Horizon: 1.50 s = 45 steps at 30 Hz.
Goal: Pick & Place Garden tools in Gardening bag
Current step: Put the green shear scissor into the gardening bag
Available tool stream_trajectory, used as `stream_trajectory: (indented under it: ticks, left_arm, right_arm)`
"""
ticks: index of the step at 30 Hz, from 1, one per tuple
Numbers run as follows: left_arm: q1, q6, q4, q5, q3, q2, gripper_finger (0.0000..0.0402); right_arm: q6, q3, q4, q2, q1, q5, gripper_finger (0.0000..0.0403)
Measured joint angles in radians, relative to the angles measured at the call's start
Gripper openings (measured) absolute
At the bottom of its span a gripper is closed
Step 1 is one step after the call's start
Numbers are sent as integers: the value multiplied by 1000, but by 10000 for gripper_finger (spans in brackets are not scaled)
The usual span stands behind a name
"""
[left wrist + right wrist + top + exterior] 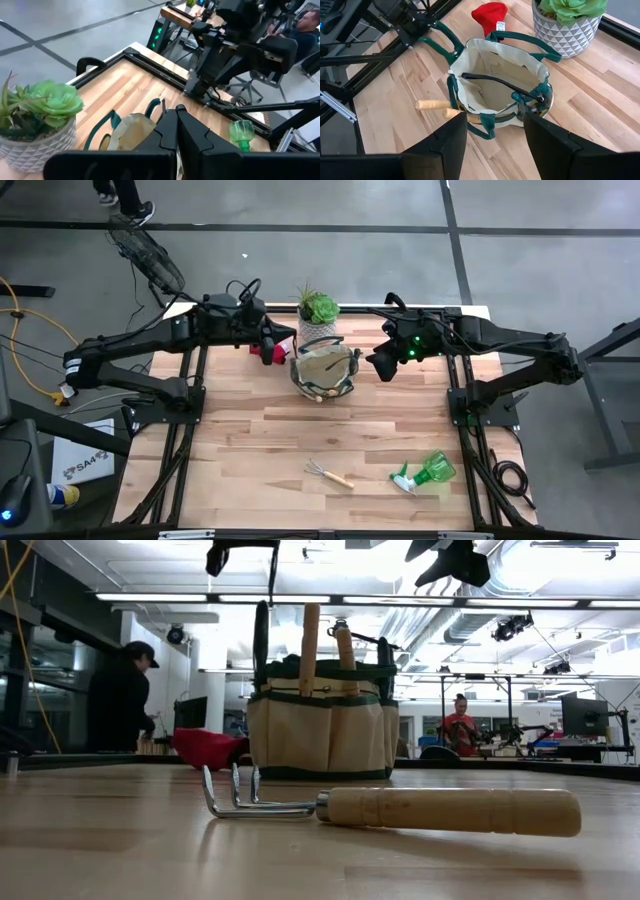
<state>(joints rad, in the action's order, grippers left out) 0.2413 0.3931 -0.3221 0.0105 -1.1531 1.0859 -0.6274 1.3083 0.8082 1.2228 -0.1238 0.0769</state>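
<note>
The gardening bag (322,370) stands upright mid-table, tan with dark green rim and handles (496,80). Wooden trowel handles (310,635) and dark shears (260,635) stick up from its outer pockets. A red glove (270,355) lies on the table left of the bag. The hand rake (330,473) and the green spray bottle (425,472) lie near the front edge. My left gripper (292,338) hovers shut and empty above the bag's left rim, over the glove (177,111). My right gripper (382,367) hangs open above the bag's right side (495,135).
A green succulent in a white pot (318,310) stands just behind the bag, at the far edge. Bare wood lies between the bag and the rake. People stand in the room beyond the table (120,695).
</note>
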Motion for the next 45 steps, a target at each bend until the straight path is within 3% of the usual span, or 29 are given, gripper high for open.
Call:
stream_trajectory:
  ticks: [7, 15, 22, 30, 39, 45]
  left_arm:
    - [0, -23, -50, 2, 0, 0, 0]
    - [0, -19, -156, 89, 0, -6, 0]
    - [0, -20, -197, 105, 0, -42, 0]
    - [0, 14, -287, 221, 0, -93, 0]
    - [0, 31, -216, 251, 0, -103, 0]
    - [0, 50, -257, 297, 0, -98, 0]
  right_arm:
    - [3, 0, 0, 0, 0, 3, 188]
    - [3, 0, 1, 0, 0, 3, 188]
    - [3, 0, 2, 0, 0, 3, 188]
    - [3, 0, 2, 0, 0, 3, 188]
    - [3, 0, 2, 0, 0, 18, 188]
    - [3, 0, 3, 0, 0, 18, 188]
